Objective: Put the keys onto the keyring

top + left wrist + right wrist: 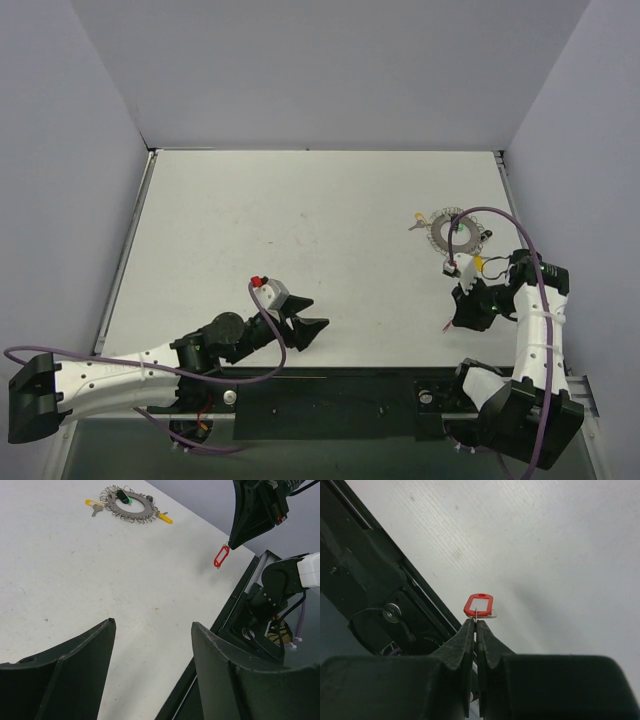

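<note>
The keyring (455, 232) lies on the white table at the back right, a silvery coiled loop (127, 506) with a green key (128, 500) on it. A yellow key (92, 503) rests at its left edge and another yellow one (166, 518) at its right. My right gripper (475, 622) is shut on the thin metal part of a red key (480, 605), which hangs above the table near the front edge (221, 556). At the front left, my left gripper (152, 630) stands open over bare table with nothing between its fingers (305, 330).
The black front rail (330, 400) runs along the near edge just below both grippers. Grey walls enclose the table on the left, back and right. The right arm's base and purple cable (540, 300) stand at the near right.
</note>
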Available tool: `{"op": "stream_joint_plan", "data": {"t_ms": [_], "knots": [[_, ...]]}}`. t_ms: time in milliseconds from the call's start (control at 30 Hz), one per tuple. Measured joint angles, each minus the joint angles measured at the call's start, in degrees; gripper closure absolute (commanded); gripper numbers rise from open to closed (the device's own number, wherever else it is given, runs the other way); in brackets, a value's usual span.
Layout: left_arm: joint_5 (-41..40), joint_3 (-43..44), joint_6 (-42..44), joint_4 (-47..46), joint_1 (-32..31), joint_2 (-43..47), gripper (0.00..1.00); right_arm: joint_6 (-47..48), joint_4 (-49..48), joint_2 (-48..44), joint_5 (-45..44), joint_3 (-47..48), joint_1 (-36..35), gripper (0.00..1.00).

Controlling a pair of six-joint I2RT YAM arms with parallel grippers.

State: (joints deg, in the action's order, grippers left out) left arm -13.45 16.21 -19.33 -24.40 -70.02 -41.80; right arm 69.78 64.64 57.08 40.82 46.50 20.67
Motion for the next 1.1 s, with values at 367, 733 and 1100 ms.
{"op": "stream_joint_plan", "data": {"t_ms": [367,733,1100], "knots": [[-1.4,-0.3,-1.7,1.9,0.3,3.3,0.25,-0.7,0.2,4.2,-4.8,1.1,2.3,1.00],[-1.8,-2.4,-2.6,1.5,0.7,4.3,0.24,-9.7,-7.5,14.7,-13.3,1.9,-5.9,1.00],[-1.8,-3.7,-2.6,1.3,0.8,5.3,0.24,-20.3,-16.1,31.5,-19.3,10.6,-15.5,1.00]]}}
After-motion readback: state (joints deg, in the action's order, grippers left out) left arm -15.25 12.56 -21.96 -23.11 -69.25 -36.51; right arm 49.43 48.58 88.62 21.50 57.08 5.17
